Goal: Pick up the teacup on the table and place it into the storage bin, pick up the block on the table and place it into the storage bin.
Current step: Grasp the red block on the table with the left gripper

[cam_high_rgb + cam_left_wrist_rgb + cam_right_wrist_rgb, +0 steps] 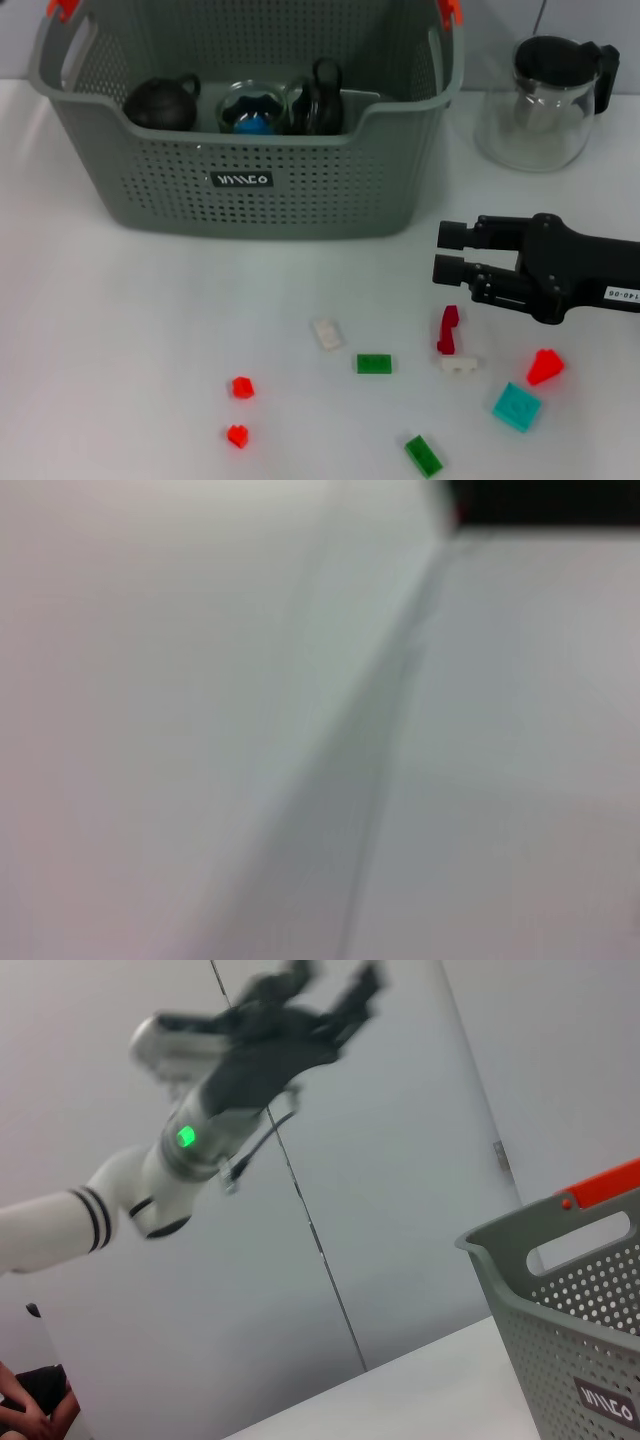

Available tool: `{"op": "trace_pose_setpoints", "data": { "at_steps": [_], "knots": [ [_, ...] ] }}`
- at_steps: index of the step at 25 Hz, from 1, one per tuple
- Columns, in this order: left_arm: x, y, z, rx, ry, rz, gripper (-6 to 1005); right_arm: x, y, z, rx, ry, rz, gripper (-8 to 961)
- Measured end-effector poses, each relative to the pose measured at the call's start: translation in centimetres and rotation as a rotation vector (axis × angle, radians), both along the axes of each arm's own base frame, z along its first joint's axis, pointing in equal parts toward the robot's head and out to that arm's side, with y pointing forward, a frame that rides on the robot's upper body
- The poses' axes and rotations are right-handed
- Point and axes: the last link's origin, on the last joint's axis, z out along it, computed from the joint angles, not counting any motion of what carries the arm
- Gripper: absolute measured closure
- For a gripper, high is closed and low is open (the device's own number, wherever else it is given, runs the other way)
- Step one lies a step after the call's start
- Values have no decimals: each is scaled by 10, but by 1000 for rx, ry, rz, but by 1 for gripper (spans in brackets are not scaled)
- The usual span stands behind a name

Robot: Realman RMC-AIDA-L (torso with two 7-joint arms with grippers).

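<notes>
From my head camera, my right pincer [440, 252] reaches in from the right, hovering above the counter [120, 340] with its two black fingers parted and nothing between them. The dark red block [448, 329] stands just below and in front of those fingertips, apart from them, with a small white block [458, 365] touching its foot. Scattered around on the counter lie a green block [373, 363], another white block [327, 333], two small red bits [241, 387], a teal block [516, 406], a red wedge [545, 366] and a second green block [423, 455]. The storage bin [260, 190] sits well behind my pincer, to its left; inside it I see a black teapot [160, 103], a glass cup [252, 108] with something blue in it, and another dark piece beside that. A glass pitcher [540, 100] with a black lid stands at the back right, beside the bin.

My left wrist camera shows only pale blurred surfaces meeting at a seam, with a dark strip in one corner.

My right wrist camera shows the bin's corner [570, 1290] with its orange clip on the white counter, grey wall panels behind, and my left pincer [325, 985] raised high in the air, fingers spread and empty.
</notes>
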Motion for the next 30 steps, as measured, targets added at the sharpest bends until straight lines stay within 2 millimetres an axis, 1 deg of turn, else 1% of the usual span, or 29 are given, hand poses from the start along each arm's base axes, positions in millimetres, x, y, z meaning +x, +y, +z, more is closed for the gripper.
{"op": "trace_pose_setpoints", "data": {
  "at_steps": [2,3,7,8,9,11,15,17,22,26,28,30],
  "knots": [
    [-17,-21,-4,31,80,-29,398,0,0,0,1,-1,0,460],
    [-27,-29,-11,38,146,-28,401,0,0,0,1,-2,-1,460],
    [-64,-55,-49,-2,389,28,407,0,1,0,4,-5,-2,460],
    [-77,-65,-69,-34,470,27,408,0,1,0,3,-4,-1,459],
    [-77,-65,-69,-34,470,27,410,0,1,0,2,-2,0,459],
    [-89,-77,-89,-61,544,8,412,-1,1,0,0,-1,1,459],
    [-103,-96,-118,-99,611,-60,418,0,1,-1,1,-1,-4,459],
    [-108,-101,-128,-125,609,-70,421,0,1,-1,2,-1,-6,459],
    [-118,-100,-154,-185,604,-33,428,0,1,-1,3,-1,-7,459],
    [-125,-102,-179,-192,614,-35,547,1,0,-1,4,-1,-9,459],
    [-128,-104,-188,-181,624,-42,606,1,0,-1,4,-1,-10,459],
    [-129,-106,-193,-167,633,-53,612,1,0,-1,4,-1,-10,460]
  ]
}}
